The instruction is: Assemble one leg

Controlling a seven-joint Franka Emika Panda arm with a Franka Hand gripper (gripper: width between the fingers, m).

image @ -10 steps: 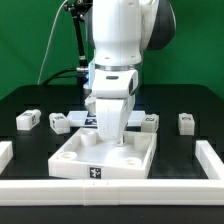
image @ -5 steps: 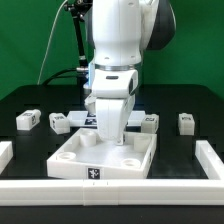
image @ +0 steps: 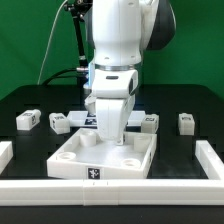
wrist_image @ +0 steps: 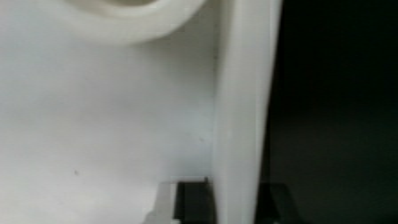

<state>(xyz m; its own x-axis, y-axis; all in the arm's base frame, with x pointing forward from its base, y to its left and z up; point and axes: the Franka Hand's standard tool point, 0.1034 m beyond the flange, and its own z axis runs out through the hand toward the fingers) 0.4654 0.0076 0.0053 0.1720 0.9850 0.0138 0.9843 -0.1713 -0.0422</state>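
The large flat white panel [image: 72, 152] with corner sockets lies at the front middle of the black table. My gripper [image: 110, 132] is down on its far part, its fingertips hidden behind the hand in the exterior view. In the wrist view my gripper [wrist_image: 235, 203] has one dark finger [wrist_image: 194, 203] on each side of the panel's raised edge [wrist_image: 242, 100], closed on it. A round socket [wrist_image: 128, 20] shows on the panel. Four legs lie apart on the table: two on the exterior view's left [image: 28, 120] [image: 60, 122], two on its right [image: 150, 121] [image: 186, 122].
The marker board [image: 86, 121] lies behind the panel, mostly hidden by the arm. Low white rails border the table at the front [image: 120, 190], the exterior view's left [image: 5, 150] and right [image: 208, 155]. A green backdrop and cables stand behind.
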